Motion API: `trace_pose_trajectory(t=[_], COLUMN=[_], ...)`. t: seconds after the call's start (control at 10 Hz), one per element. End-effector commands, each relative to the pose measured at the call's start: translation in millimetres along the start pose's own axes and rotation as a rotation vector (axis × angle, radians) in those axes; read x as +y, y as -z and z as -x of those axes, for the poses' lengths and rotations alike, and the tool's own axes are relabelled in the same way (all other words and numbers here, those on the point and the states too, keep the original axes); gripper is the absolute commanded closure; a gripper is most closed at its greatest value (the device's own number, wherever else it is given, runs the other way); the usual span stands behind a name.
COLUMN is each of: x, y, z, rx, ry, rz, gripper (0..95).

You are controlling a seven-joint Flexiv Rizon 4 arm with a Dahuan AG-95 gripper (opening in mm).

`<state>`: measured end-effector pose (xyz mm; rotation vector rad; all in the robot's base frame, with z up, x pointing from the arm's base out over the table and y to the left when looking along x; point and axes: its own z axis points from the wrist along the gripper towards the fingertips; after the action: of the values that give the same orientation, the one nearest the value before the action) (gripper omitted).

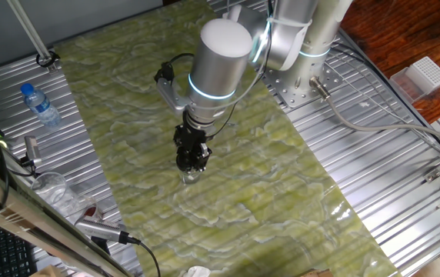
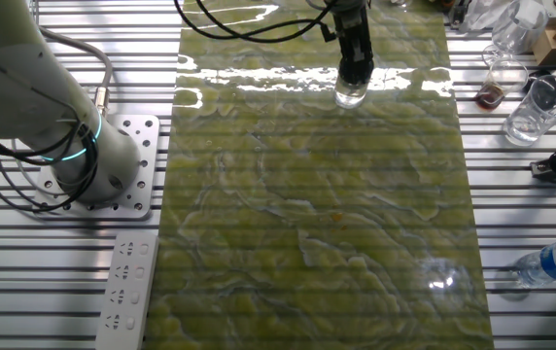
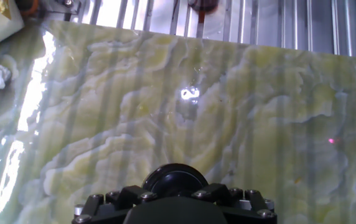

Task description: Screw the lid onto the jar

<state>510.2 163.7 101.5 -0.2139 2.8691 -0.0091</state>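
Observation:
The small clear jar (image 1: pixel 191 178) hangs in my gripper above the green marbled mat (image 1: pixel 281 200), also seen near the mat's far edge in the other fixed view (image 2: pixel 351 93). My gripper (image 1: pixel 192 158) points straight down, holding the jar (image 2: pixel 355 66). In the hand view the round black lid (image 3: pixel 175 177) shows between the jaws of the gripper (image 3: pixel 175 194), which looks shut on it. The lid sits over the jar's mouth, and the jar itself is hidden below it in that view.
A water bottle with a blue cap (image 1: pixel 41 105) stands on the metal table beside the mat. Clear glasses (image 2: pixel 531 112) and clutter stand near the jar's corner. A power strip (image 2: pixel 127 282) lies by the robot base (image 2: pixel 113 170). A white box (image 1: pixel 425 75) sits at the far right.

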Motion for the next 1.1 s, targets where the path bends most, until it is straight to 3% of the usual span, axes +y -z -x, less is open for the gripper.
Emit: trace_pose_trajectory(t=[0.1,0.6,0.7,1.0,1.1], x=[-0.9,-0.9,-0.9,-0.8,-0.8], y=[0.2,0.5,0.7,0.6,0.6], z=[0.9,3.6,4.4,5.8,5.8], rx=[-0.002,0.015,0.016,0.015,0.013], ry=[0.003,0.008,0.011,0.003,0.003], rz=[-0.027,-0.054,-0.071,-0.067,-0.064], gripper=[38.0,38.0,38.0,38.0,19.0])
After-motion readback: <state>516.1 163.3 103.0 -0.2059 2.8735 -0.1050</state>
